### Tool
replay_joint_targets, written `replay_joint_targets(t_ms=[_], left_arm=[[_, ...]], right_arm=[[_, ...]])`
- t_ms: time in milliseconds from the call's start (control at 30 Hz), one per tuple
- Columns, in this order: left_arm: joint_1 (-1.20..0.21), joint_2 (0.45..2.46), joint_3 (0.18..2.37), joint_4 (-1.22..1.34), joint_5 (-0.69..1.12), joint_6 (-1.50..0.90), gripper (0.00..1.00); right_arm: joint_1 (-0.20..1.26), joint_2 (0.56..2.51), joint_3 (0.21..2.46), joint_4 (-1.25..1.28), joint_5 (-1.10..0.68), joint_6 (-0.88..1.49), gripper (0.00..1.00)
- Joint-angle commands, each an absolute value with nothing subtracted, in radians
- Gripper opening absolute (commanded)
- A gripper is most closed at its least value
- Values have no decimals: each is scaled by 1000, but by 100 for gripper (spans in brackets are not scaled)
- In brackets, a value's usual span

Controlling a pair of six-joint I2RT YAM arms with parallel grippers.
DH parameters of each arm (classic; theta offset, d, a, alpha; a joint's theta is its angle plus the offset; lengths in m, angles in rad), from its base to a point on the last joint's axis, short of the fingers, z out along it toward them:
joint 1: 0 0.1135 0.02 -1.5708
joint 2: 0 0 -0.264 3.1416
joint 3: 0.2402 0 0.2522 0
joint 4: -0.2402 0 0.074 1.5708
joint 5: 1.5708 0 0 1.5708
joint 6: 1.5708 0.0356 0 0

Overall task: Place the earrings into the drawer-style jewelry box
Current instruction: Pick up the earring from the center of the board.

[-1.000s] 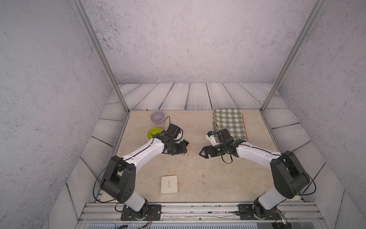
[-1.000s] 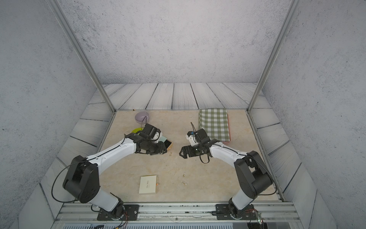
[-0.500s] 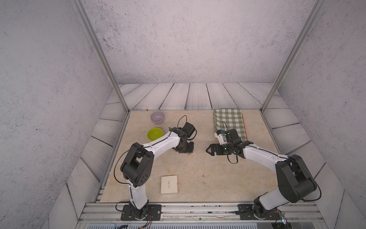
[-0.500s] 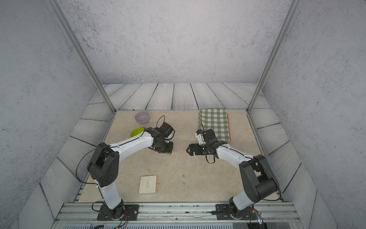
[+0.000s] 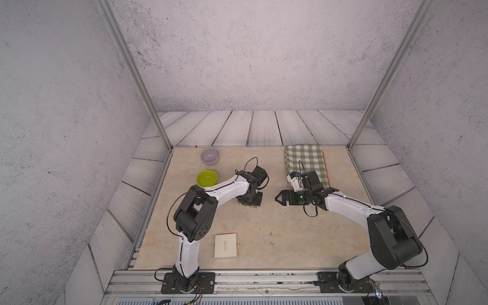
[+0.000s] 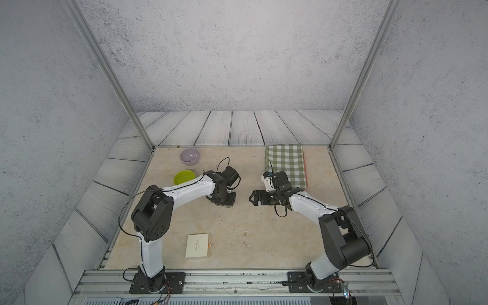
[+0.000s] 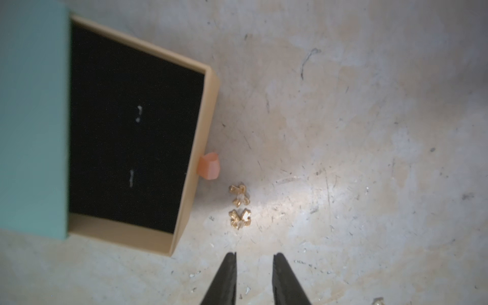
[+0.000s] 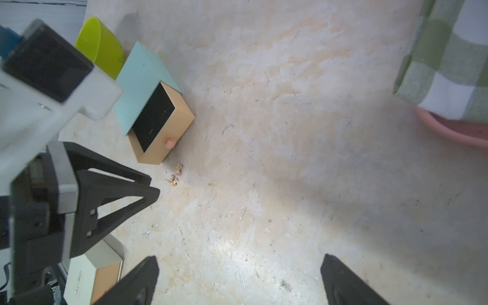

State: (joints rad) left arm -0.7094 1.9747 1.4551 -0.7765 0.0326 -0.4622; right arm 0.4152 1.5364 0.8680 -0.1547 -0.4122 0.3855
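Step in hand: I judge I am lining the left gripper (image 7: 254,266) up on the gold earrings (image 7: 239,206) to pick one and drop it in the open drawer

Earrings: two small gold pieces lie on the tabletop (image 7: 343,132) just beside the front wall of the pulled-out drawer (image 7: 132,126), close to its pink pull tab (image 7: 210,169); two more tiny pieces (image 5: 272,239) lie nearer me, right of the cream box (image 5: 225,245)

Jewelry box: teal sleeve (image 8: 140,79) with the tan drawer slid out, black lining bare, sitting just right of the green bowl (image 5: 207,177)

Left fingers: narrowly parted with a clear gap, nothing between them, tips just short of the nearer earring

Right gripper (image 8: 237,274): fingers spread wide, empty, hovering well right of the drawer

How I do it well: I centre the gap on one earring only, come straight down until the tips meet the tabletop, then pinch slowly so the piece does not skid

Risk: the pair lie almost touching, so I may nudge the second; the drawer wall is close, and I keep the tips off it
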Motion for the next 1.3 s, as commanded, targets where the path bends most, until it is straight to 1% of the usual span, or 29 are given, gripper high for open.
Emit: replay_joint_targets(t_ms=[0, 300, 567, 700, 800, 1000, 1167, 1267], left_arm=[[-710, 2002, 1479, -810, -13, -444, 26], [-709, 2034, 1494, -812, -21, -438, 19], [-708, 2052, 1505, -818, -38, -438, 18], [-707, 2070, 1521, -820, -24, -435, 16], [-707, 2071, 1522, -822, -19, -433, 14], [-706, 2063, 1517, -825, -22, -436, 3], [-706, 2056, 1518, -828, -21, -433, 0], [-705, 2048, 1519, -834, -12, -433, 0]], right_arm=[[409, 1557, 858, -140, -429, 391, 99], [406, 1559, 856, -139, -436, 393, 99], [405, 1558, 857, -138, -440, 396, 99], [400, 1559, 853, -134, -445, 397, 99], [399, 1555, 853, -134, -445, 398, 99], [397, 1554, 851, -132, -446, 398, 99], [394, 1560, 851, -129, -451, 400, 99], [394, 1552, 849, -122, -453, 403, 99]])
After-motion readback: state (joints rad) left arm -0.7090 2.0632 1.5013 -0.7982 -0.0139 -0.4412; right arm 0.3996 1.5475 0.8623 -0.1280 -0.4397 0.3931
